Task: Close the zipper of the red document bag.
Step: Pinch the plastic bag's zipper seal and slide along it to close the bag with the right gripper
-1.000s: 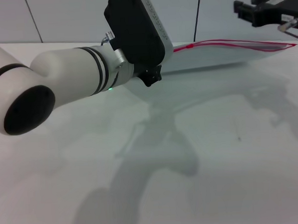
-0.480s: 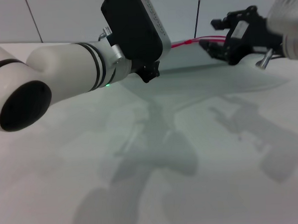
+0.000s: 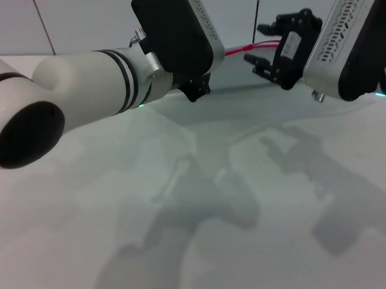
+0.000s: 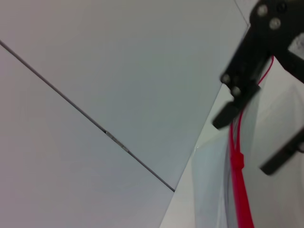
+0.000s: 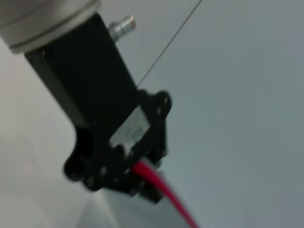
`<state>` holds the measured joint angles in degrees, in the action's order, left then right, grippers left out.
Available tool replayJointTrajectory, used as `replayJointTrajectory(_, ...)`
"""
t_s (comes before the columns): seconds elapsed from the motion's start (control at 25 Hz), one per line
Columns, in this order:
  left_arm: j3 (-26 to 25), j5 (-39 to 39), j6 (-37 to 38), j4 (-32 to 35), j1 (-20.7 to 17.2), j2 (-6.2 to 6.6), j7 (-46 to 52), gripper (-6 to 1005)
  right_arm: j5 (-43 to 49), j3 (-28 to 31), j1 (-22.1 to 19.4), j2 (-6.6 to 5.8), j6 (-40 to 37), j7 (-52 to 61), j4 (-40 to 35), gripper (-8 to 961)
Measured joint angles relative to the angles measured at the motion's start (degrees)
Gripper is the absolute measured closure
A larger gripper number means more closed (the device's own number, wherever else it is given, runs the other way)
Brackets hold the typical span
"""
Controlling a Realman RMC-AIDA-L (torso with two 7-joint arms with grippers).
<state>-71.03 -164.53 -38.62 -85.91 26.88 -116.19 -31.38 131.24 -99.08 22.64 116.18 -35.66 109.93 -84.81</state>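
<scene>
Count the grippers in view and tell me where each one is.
2. The left gripper is at the far edge of the table, shut on the zipper of the bag. The right gripper is open beside it, over the same red strip.

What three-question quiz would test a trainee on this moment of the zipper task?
1. True or false: the right gripper is clamped on the zipper.
2. Which gripper holds the red edge of the red document bag? A) left gripper B) right gripper C) neither
3. Fill in: in the head view, the visible stretch of zipper runs between the two ____.
Key: 1 false, it is open beside the strip. 2 A. 3 grippers.
</scene>
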Motion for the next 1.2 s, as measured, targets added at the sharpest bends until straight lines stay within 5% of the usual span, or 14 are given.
replayJointTrajectory(1.0, 0.8, 0.0, -2.8, -0.9, 0.8, -0.04, -0.7, 939, 4.8, -4.7, 0.1, -0.14, 5.3, -0.1, 2.6, 485)
replayJointTrajectory(1.2, 0.9, 0.0, -3.3, -1.3, 0.8, -0.07, -0.7, 938, 7.8, -5.6, 0.2, 0.03, 5.4, -0.1, 2.8, 567)
